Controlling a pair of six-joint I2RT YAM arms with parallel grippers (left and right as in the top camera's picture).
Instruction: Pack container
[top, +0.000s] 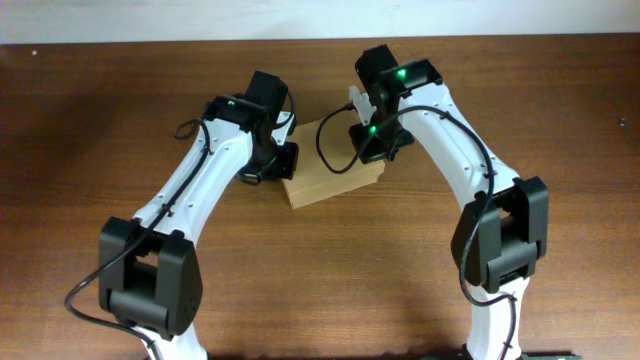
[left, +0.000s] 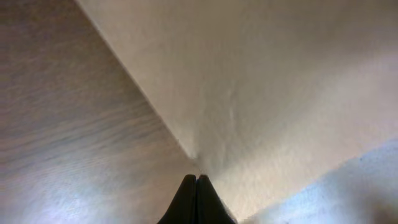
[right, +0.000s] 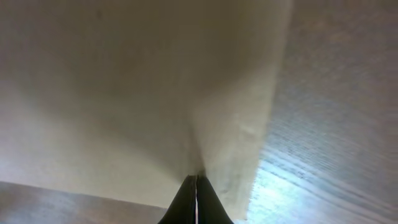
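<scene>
The container (top: 330, 172) is a plain tan cardboard box lying shut in the middle of the table, between the two arms. My left gripper (top: 284, 160) is shut and sits at the box's left end. In the left wrist view its closed tips (left: 196, 178) touch the cardboard (left: 280, 81) near an edge. My right gripper (top: 372, 142) is shut over the box's right end. In the right wrist view its tips (right: 196, 178) press on the tan surface (right: 124, 81), where a faint crease runs up from them. Nothing is between either pair of fingers.
The brown wooden table (top: 330, 290) surrounds the box. Its wood shows left of the box in the left wrist view (left: 62, 124) and right of it in the right wrist view (right: 336, 93). Both arm bases stand at the front edge.
</scene>
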